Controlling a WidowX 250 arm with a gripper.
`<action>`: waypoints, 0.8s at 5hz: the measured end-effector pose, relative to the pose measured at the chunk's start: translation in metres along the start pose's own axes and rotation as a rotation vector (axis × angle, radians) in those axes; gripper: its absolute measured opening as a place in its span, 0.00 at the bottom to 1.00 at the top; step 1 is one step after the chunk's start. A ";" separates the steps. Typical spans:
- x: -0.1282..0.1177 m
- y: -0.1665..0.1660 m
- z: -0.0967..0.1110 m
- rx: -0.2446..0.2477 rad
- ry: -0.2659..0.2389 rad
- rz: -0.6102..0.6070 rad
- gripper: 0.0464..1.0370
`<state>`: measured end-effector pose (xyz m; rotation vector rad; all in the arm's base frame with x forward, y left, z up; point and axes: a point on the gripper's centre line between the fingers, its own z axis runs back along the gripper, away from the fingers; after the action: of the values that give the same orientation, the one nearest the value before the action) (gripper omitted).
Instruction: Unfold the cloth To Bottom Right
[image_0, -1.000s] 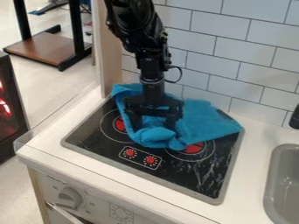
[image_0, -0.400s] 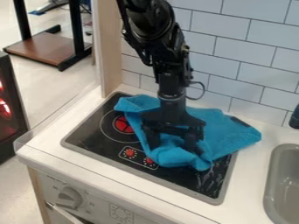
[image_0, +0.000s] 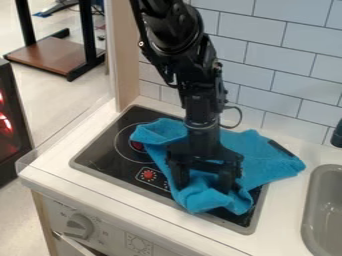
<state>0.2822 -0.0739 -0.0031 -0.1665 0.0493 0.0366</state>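
Observation:
The black gripper (image_0: 204, 182) is low over the front part of the stovetop, pointing down. Its two fingers stand wide apart, with their tips down in the blue cloth (image_0: 257, 162) and bunched fabric between and in front of them. The cloth lies crumpled across the centre and right of the stove. One folded flap reaches to the upper left, the front edge is rumpled close to the stove's front rim, and the right corner spreads onto the white counter near the sink. The gripper hides part of the cloth's middle.
The black stovetop (image_0: 107, 150) has red burner marks and red knobs (image_0: 148, 174) near its front. A grey sink (image_0: 324, 205) is at the right, a tiled wall (image_0: 280, 60) behind, and a wooden post (image_0: 127, 60) at the back left.
The gripper has moved toward the front right, and the cloth has been dragged along with it. The left burner's red centre shows less, and the right knob is now mostly covered.

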 end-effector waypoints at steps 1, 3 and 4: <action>-0.015 -0.004 -0.002 -0.005 0.024 -0.017 0.96; -0.019 -0.008 0.002 -0.005 0.025 -0.035 0.96; -0.020 -0.010 0.012 -0.012 0.017 -0.039 0.96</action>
<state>0.2631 -0.0823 0.0116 -0.1802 0.0631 -0.0036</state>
